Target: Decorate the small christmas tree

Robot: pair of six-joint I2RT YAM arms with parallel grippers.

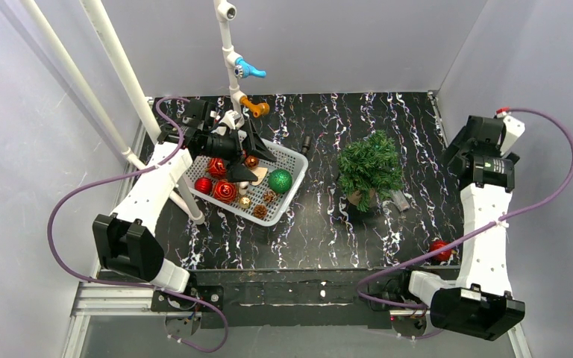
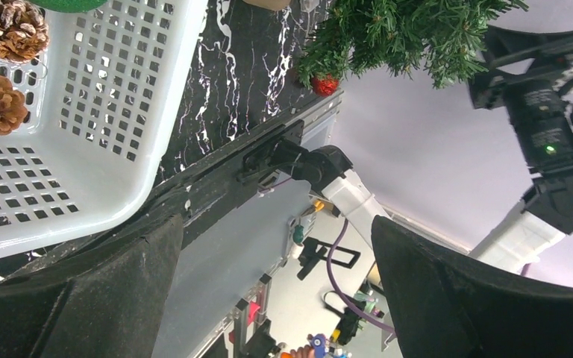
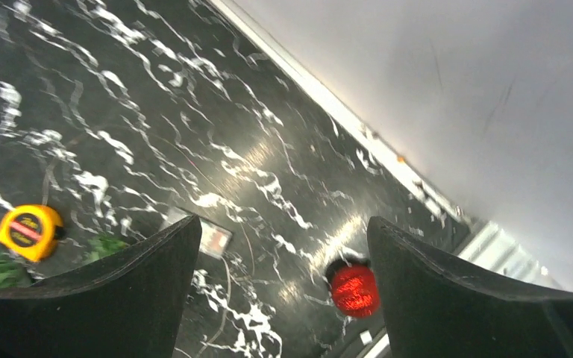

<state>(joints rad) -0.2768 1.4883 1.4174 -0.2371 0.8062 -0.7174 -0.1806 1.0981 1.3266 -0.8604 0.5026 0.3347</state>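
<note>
While the left pincer [image 1: 260, 151] gapes, the small christmas tree [image 1: 371, 168] stands apart.

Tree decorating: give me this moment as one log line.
left gripper open, at basket | right gripper open, empty | tree upright, looks bare | red ball loose on table

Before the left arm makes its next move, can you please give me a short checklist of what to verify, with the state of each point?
1. The left gripper is open and empty: ok.
2. It is above the white basket, which holds ornaments: ok.
3. The small christmas tree stands upright: ok.
4. The right gripper is open and away from the tree: ok.
5. All ornaments are in the white basket: not ok, a red ball lies outside it.
6. Which ornament is directly under the left gripper: cannot tell.
</note>
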